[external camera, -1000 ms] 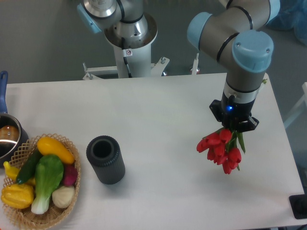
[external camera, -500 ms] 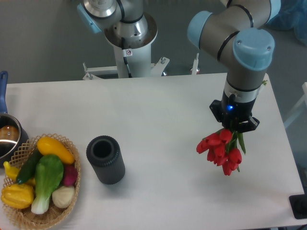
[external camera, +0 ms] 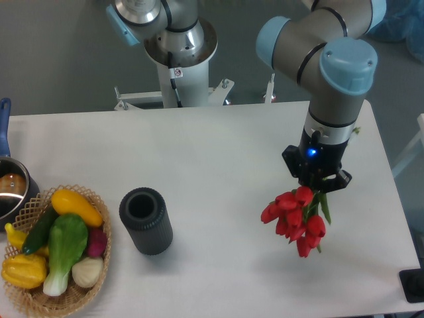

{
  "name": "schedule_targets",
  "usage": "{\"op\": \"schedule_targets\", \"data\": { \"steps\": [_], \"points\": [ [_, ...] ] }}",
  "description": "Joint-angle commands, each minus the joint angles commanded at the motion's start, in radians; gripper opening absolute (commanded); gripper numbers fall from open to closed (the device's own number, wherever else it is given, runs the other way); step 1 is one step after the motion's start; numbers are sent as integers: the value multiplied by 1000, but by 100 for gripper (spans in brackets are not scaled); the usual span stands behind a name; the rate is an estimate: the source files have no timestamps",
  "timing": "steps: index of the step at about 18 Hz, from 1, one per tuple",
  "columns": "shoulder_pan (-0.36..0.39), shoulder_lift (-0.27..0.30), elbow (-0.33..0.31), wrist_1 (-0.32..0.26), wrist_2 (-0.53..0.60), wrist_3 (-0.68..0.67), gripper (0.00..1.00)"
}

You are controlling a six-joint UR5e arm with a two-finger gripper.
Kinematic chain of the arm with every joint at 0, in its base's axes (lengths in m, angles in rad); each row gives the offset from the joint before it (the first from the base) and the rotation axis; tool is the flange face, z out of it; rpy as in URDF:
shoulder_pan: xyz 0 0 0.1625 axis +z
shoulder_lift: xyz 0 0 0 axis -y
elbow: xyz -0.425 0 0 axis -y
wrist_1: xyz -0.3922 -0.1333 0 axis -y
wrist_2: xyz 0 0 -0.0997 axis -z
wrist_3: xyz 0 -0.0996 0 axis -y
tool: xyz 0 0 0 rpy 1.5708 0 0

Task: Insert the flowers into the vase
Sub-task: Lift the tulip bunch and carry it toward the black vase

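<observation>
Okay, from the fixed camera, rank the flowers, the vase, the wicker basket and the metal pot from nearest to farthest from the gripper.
1. The flowers: held in the gripper, hanging just below it.
2. The vase: well off to the image left, mid-table.
3. The wicker basket: farther left, past the vase.
4. The metal pot: at the far left table edge.

A single fixed camera looks down steeply from high above the front edge of a white table (external camera: 218, 146), facing the robot's base (external camera: 179, 59) at the far side. The view takes in nearly the whole tabletop: a basket (external camera: 40, 298) at the lower left corner and the arm (external camera: 331, 79) at the right. No second view is present.
</observation>
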Motion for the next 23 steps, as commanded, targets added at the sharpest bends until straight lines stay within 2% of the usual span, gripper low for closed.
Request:
{"op": "schedule_targets", "data": {
  "steps": [3,5,8,10,15,17,23],
  "points": [
    [24,26,-34,14,-80,2,0],
    [38,67,-75,29,-133,2,0],
    [84,127,-133,51,-361,0,0],
    [101,152,-141,63,-477,-3,0],
    [106,163,-141,71,-761,-55,0],
    [104,163,-141,71,-802,-64,0],
    [89,152,-140,77,-832,-78,0]
  ]
}}
